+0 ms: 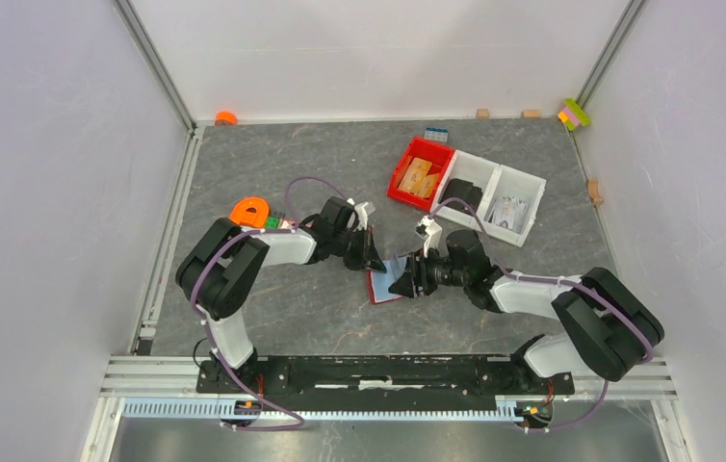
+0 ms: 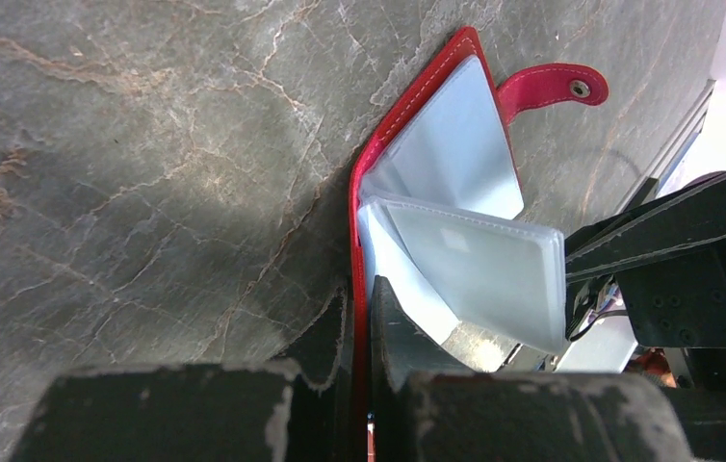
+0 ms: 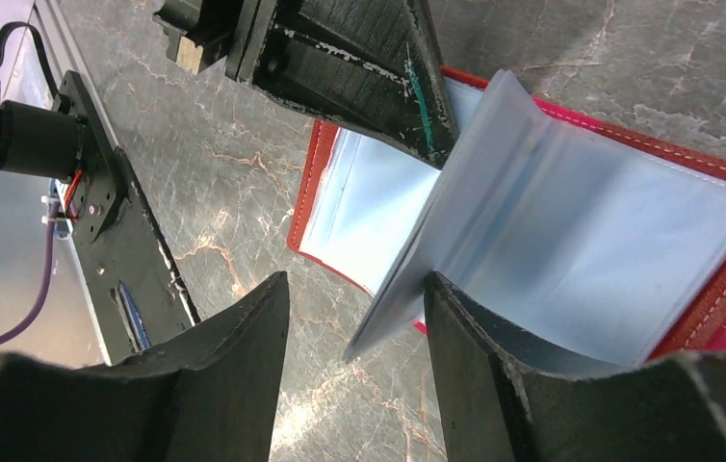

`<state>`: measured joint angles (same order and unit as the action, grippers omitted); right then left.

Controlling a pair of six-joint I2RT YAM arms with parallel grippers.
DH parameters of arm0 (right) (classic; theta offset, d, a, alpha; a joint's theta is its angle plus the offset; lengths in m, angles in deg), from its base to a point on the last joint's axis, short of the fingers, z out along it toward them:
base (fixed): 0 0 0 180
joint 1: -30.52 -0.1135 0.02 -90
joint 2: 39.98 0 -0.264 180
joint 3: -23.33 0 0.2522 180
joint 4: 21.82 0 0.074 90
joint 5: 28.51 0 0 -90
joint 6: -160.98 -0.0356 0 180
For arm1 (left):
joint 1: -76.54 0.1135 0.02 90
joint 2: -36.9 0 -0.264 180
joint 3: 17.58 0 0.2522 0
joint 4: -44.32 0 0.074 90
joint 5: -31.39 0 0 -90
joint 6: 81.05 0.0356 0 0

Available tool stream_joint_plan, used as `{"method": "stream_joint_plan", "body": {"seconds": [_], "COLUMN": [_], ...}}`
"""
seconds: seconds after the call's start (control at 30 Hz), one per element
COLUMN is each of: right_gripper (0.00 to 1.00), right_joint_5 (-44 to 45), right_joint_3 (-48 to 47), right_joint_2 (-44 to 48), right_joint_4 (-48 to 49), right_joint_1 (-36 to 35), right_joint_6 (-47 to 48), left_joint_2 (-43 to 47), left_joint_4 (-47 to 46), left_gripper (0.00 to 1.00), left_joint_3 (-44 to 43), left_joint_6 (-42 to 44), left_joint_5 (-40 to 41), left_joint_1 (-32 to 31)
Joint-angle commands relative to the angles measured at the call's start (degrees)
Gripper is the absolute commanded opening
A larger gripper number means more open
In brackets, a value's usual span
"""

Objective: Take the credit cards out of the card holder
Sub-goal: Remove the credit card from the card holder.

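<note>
Grey marbled table (image 1: pixel 321 173), red card holder (image 2: pixel 371 183) open, clear sleeves (image 3: pixel 581 212) fanned, left claw (image 2: pixel 359 300) clamped on it, right claw (image 3: pixel 354 289) apart

Card holder (image 2: pixel 446 164) lower edge hidden behind left claw (image 2: pixel 359 308); cards inside cloudy sleeves (image 2: pixel 479 274) indistinguishable.

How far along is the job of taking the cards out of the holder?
Done: the card holder lies open on the table, strap unsnapped. In hand: the left hand is shut on its red cover, and the right hand stands open with the edge of a lifted clear sleeve between its fingers. Left: I can see no card pulled out, so all the removing seems to remain.
</note>
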<state>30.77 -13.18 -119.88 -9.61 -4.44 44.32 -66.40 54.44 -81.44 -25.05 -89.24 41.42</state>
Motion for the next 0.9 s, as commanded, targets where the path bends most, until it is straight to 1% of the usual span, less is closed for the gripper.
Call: {"method": "stream_joint_plan", "body": {"seconds": [0.0,0.33,0.37,0.43,0.5,0.57,0.63,0.7,0.87], "right_gripper": [0.60,0.60,0.60,0.65,0.65,0.62,0.56,0.52,0.48], "right_joint_5": [-0.02,-0.71,-0.88,-1.01,-1.29,-1.27,-1.34,-1.73,-1.36], "right_joint_3": [-2.56,-1.69,-1.56,-1.22,-0.67,-0.38,-0.37,-0.44,-0.62], "right_joint_2": [-0.58,1.23,1.25,1.62,2.23,2.61,2.53,2.15,1.49], "right_joint_4": [0.54,2.01,2.28,2.81,3.84,4.17,4.24,4.65,4.04], "right_joint_1": [-0.81,-0.88,-0.89,-0.88,-0.88,-0.89,-0.89,-0.86,-0.90], "right_joint_6": [2.12,2.16,2.14,2.10,2.01,1.94,1.90,1.59,1.49], "left_joint_2": [0.38,0.34,0.34,0.44,0.53,0.53,0.72,0.89,0.79], "left_joint_4": [-2.78,-3.04,-3.04,-3.19,-3.63,-4.24,-4.84,-4.94,-5.13], "left_gripper": [0.03,0.03,0.03,0.03,0.03,0.03,0.03,0.03,0.03], "left_joint_3": [-1.11,-0.97,-1.00,-0.93,-0.79,-0.64,-0.35,-0.26,-0.25], "left_joint_6": [0.42,0.16,0.23,0.09,-0.07,-0.43,-0.68,-0.69,-0.81], "left_joint_5": [-1.71,-2.13,-2.17,-2.34,-2.65,-3.24,-3.55,-3.71,-3.82], "left_joint_1": [-0.22,-0.22,-0.26,-0.22,-0.22,-0.22,-0.28,-0.22,-0.20]}}
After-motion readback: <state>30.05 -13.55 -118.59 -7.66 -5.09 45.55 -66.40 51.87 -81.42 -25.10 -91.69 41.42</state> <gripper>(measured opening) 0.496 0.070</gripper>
